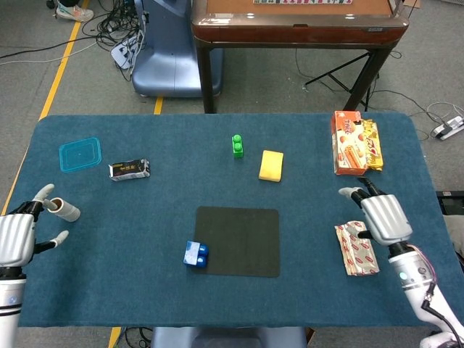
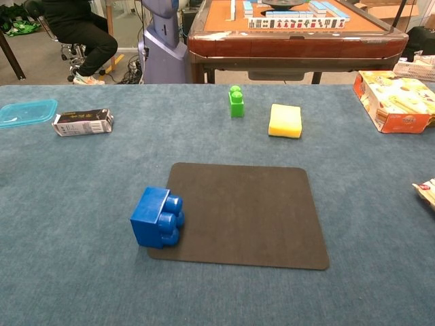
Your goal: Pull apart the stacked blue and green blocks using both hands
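The fingers of the left hand (image 1: 16, 239) are spread apart and hold nothing; the hand is in the air above the near left edge of the blue table (image 1: 145, 210), over by a small cardboard roll (image 1: 64, 209) without clearly touching it. The fingers of the right hand (image 1: 384, 217) are likewise loose and empty, the hand in the air above the near right side, over a red-and-white snack packet (image 1: 357, 249). Neither hand shows in the chest view.

Between the two hands, nearer the table's middle, the blue block (image 2: 156, 217) lies tipped on its side with its studs pointing right, resting at the near left corner of the black mat (image 2: 251, 217), partly on the mat and partly on the cloth. It is well apart from both hands.

Farther back, the green block (image 2: 236, 102) stands upright on the cloth beyond the mat's far edge, studs up, fully separated from the blue one. Just to its right lies a yellow sponge (image 2: 285, 120), flat and not touching it.

On the far left a dark wrapped bar (image 2: 83, 122) lies on its side, and beyond it to the left sits a clear blue lid (image 2: 26, 112). On the far right an orange biscuit box (image 2: 393, 100) rests near the table's edge.
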### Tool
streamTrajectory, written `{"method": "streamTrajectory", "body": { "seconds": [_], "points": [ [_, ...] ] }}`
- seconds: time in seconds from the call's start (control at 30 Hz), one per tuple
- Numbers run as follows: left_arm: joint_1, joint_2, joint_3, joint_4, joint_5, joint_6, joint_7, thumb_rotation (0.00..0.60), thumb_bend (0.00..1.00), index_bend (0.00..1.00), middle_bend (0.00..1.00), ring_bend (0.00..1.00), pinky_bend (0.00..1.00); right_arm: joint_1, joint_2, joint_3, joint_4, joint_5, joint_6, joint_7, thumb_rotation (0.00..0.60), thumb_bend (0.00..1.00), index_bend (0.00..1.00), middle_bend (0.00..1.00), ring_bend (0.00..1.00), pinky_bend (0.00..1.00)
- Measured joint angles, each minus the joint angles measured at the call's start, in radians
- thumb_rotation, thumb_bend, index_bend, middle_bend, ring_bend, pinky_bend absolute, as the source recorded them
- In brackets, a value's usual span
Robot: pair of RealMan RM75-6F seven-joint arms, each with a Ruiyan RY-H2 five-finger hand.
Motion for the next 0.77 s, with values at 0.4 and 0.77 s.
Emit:
{"method": "streamTrajectory", "body": {
  "seconds": [0.4,0.77],
  "points": [
    [0.113,0.092,0.057,0.019,-0.023,-0.042,-0.132,0.600,0.01,0.25,0.38,0.36,0.52,-0.197,0.083,-0.048,0.007,-0.041,0.141,0.120,0.600,0.00,0.30,0.35,0.38,0.45],
    [0.120,0.073,0.042,0.040,0.000,-0.065,-0.115,0.600,0.01,0.26,0.38,0.36,0.52,-0.246,0.109,-0.015,0.018,-0.068,0.156,0.165,0.600,0.00,0.30,0.35,0.38,0.45]
  ]
}}
